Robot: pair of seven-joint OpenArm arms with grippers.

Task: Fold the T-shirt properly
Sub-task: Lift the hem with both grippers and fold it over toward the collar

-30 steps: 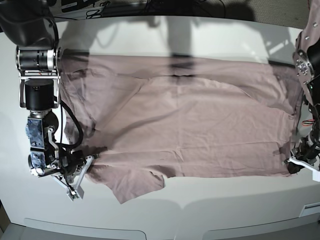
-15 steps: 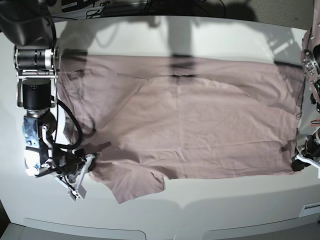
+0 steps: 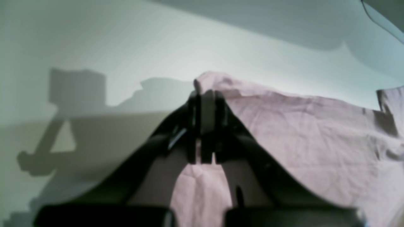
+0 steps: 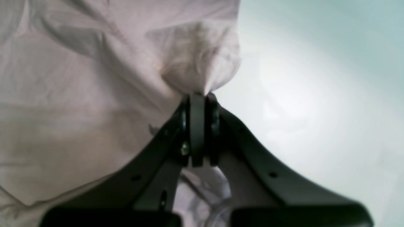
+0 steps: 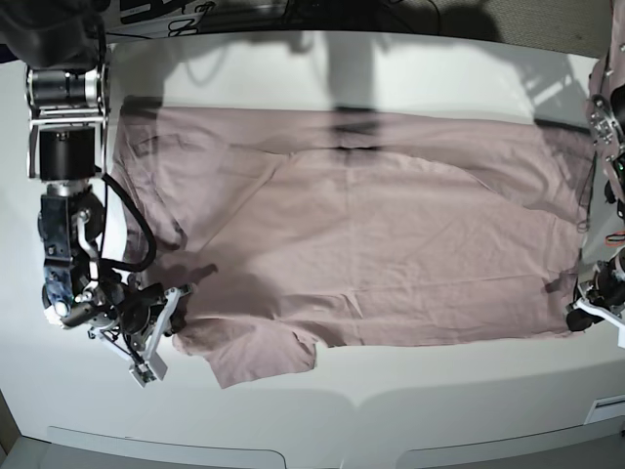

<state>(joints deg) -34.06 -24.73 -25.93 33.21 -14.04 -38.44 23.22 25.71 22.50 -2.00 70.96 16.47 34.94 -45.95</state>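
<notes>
The mauve-pink T-shirt [image 5: 361, 225] lies spread across the white table [image 5: 391, 73], wrinkled, with a sleeve flap near the front left [image 5: 259, 357]. At the left, my right gripper [image 5: 174, 332] is shut on a bunch of the T-shirt [image 4: 202, 66] at its front-left edge, lifting the cloth into a small peak. On the right side, my left gripper [image 5: 576, 319] is shut on the T-shirt's front-right corner [image 3: 211, 83], with cloth showing between and under its jaws.
The white table's front edge [image 5: 391, 435] runs below the shirt. Dark equipment and cables [image 5: 293, 12] line the far edge. The right-wrist arm's body [image 5: 66, 147] stands over the shirt's left end.
The gripper at the left has drawn the shirt's front-left edge slightly back and left, and the sleeve flap followed. The gripper at the right edged outward with its corner.
</notes>
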